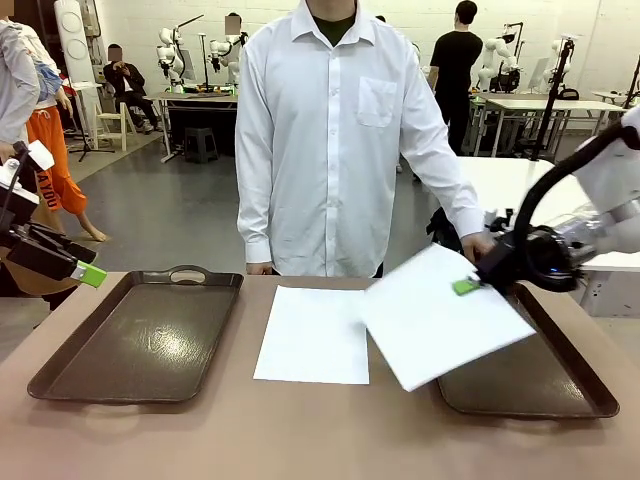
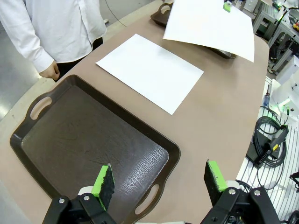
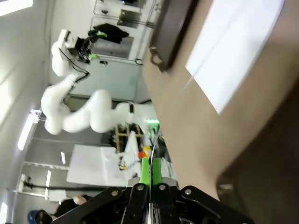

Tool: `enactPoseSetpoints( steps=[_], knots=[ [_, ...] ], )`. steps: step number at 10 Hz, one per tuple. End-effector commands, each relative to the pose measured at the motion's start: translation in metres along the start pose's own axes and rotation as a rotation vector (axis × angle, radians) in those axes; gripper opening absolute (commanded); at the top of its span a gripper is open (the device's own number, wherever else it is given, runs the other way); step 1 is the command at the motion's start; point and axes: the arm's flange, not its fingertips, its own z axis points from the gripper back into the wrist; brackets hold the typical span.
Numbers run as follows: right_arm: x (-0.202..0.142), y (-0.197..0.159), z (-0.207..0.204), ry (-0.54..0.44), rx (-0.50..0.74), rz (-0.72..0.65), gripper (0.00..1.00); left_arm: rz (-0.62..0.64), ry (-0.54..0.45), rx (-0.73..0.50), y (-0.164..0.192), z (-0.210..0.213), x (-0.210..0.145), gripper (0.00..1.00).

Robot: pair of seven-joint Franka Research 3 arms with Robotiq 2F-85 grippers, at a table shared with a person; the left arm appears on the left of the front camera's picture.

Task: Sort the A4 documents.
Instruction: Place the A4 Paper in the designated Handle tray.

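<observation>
One white A4 document (image 1: pixel 312 335) lies flat on the table's middle, between the two trays; it also appears as the flat sheet (image 2: pixel 149 70) in the left wrist view. My right gripper (image 1: pixel 465 287) is shut on the far edge of a second sheet (image 1: pixel 445 325), which hangs tilted over the right tray's left end. In the right wrist view the green pads (image 3: pixel 150 163) are pressed together and the flat sheet (image 3: pixel 233 51) lies beyond. My left gripper (image 2: pixel 160 179) is open with nothing in it, raised above the left tray (image 2: pixel 93 135). In the front view the left gripper (image 1: pixel 85 272) sits at the far left.
Two dark brown handled trays sit on the table, the left tray (image 1: pixel 135 340) bare and the right tray (image 1: pixel 540 385) partly under the held sheet. A person in a white shirt stands at the far side, one hand (image 1: pixel 478 243) close to my right gripper.
</observation>
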Motion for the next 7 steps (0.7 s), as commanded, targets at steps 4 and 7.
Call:
enactPoseSetpoints(
  steps=[4, 7],
  knots=[
    [-0.022, -0.033, 0.014, -0.100, -0.076, 0.045, 0.01, -0.013, -0.013, -0.012, 0.002, 0.000, -0.001, 1.00],
    [-0.023, -0.063, 0.020, -0.070, -0.205, -0.031, 0.01, -0.013, -0.013, -0.012, 0.002, 0.000, -0.001, 1.00]
  ],
)
